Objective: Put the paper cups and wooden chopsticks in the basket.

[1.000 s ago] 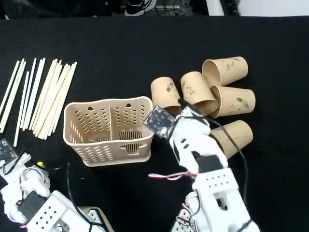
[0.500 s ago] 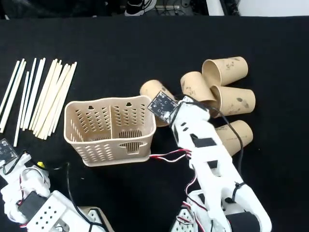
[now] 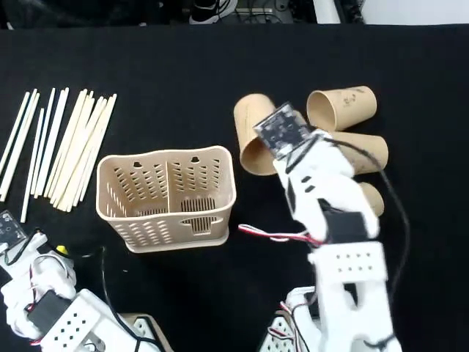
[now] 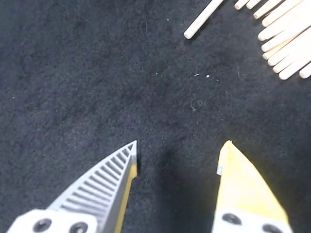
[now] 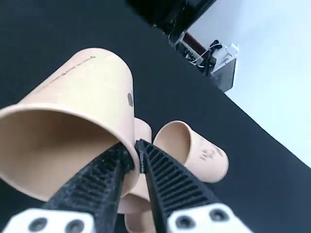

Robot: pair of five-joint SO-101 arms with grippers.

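The right tool is pinched almost shut on the rim of a tan paper cup. One finger is inside the mouth and one is outside. That cup is just beside the beige plastic basket with holes, on the side away from the pale wooden chopsticks.

I think the job now is to carry the cup over the basket. The pinch must be tight, because the thin rim can slip. The cup should go up higher than the basket wall. The tool should let go only when the cup is right above the nearer of the basket's two parts.

More tan paper cups lie farther from the basket. The left tool is partly open and holds nothing. It is over the black tabletop, on the chopstick side of the basket.

The cups have small dark marks, too small to read.
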